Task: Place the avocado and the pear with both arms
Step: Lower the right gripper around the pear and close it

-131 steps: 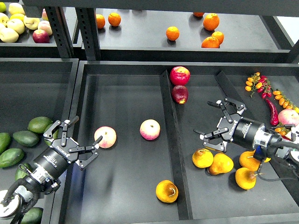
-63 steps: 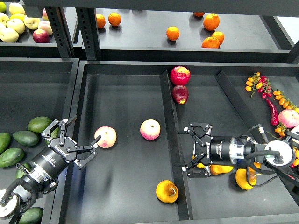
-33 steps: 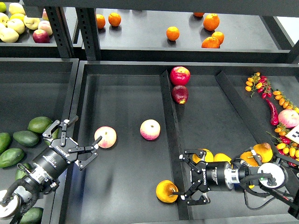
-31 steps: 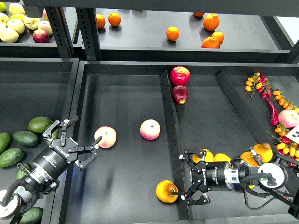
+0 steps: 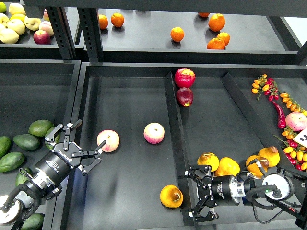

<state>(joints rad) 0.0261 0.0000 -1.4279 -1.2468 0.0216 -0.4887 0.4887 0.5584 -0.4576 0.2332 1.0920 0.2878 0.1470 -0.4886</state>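
A yellow-orange pear (image 5: 171, 196) with a dark stem dimple lies at the front of the middle bin, close to the divider (image 5: 175, 143). My right gripper (image 5: 190, 195) is open and empty. It lies low on the right side of that divider and points left at the pear, with a small gap between them. Several more pears (image 5: 227, 166) lie behind it. Dark green avocados (image 5: 26, 142) lie in the left bin. My left gripper (image 5: 89, 135) is open and empty over the bin wall, between the avocados and a pink peach (image 5: 108, 140).
A second peach (image 5: 154, 132) sits mid-bin. Two red apples (image 5: 184, 86) lie at the divider's far end. Oranges (image 5: 177, 34) and yellow apples (image 5: 17, 24) are on the back shelf. Chillies and small tomatoes (image 5: 276, 103) fill the far right.
My right gripper has swung from the middle of the right compartment down to the front, beside the divider near the lone pear. My left arm has barely moved.
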